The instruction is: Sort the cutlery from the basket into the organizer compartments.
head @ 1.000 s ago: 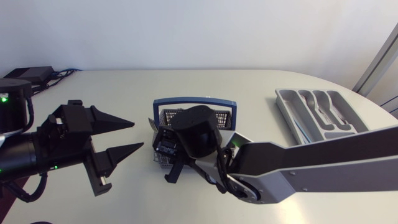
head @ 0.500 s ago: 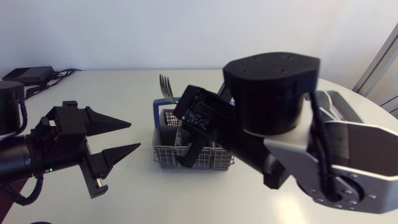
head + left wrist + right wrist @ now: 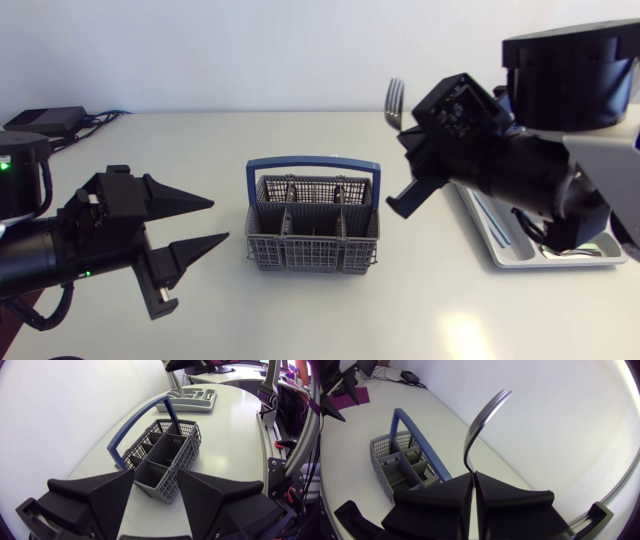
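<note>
The grey wire basket (image 3: 312, 232) with a blue handle stands mid-table, and no cutlery shows in its compartments. My right gripper (image 3: 408, 140) hangs in the air right of the basket, shut on a silver fork (image 3: 394, 101) held tines up. In the right wrist view the fork (image 3: 481, 419) rises from between the closed fingers (image 3: 472, 479), with the basket (image 3: 404, 466) below and beyond. The grey organizer (image 3: 510, 250) lies at the right, mostly hidden behind my right arm. My left gripper (image 3: 207, 222) stands open just left of the basket (image 3: 161, 454), holding nothing.
In the left wrist view the organizer (image 3: 189, 400) lies past the basket near the table's far edge. Bare white table surrounds the basket. My right arm's bulky links hang over the table's right side.
My right gripper has lifted the fork out of the basket and carried it up and to the right, toward the organizer. The left arm has stayed still.
</note>
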`<action>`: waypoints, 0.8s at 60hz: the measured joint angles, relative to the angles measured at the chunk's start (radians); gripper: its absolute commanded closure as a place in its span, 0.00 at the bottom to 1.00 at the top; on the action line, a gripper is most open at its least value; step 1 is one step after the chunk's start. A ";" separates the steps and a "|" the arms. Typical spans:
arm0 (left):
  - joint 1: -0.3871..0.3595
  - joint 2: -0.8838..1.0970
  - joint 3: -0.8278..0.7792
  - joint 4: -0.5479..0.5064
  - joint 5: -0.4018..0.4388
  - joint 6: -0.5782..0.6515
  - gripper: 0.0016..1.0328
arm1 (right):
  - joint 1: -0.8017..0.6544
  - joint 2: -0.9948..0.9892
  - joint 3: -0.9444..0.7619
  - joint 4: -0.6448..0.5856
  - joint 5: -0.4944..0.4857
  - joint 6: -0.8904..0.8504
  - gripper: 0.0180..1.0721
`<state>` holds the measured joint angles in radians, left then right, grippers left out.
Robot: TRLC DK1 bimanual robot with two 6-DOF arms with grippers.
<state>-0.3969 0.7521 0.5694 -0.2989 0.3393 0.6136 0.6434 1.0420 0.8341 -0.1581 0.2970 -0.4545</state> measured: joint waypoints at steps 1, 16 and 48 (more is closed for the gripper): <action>-0.001 0.000 0.000 0.000 -0.001 -0.002 0.42 | -0.011 -0.002 0.000 -0.003 -0.003 0.003 0.95; -0.021 0.014 0.000 0.000 -0.008 -0.005 0.42 | -0.398 0.041 0.009 -0.049 -0.090 0.014 0.95; -0.053 0.020 0.000 -0.001 -0.034 -0.011 0.42 | -0.777 0.593 0.373 -0.108 0.004 0.013 0.95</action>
<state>-0.4503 0.7723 0.5694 -0.2996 0.3050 0.6022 -0.1333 1.6352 1.2072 -0.2657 0.3012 -0.4412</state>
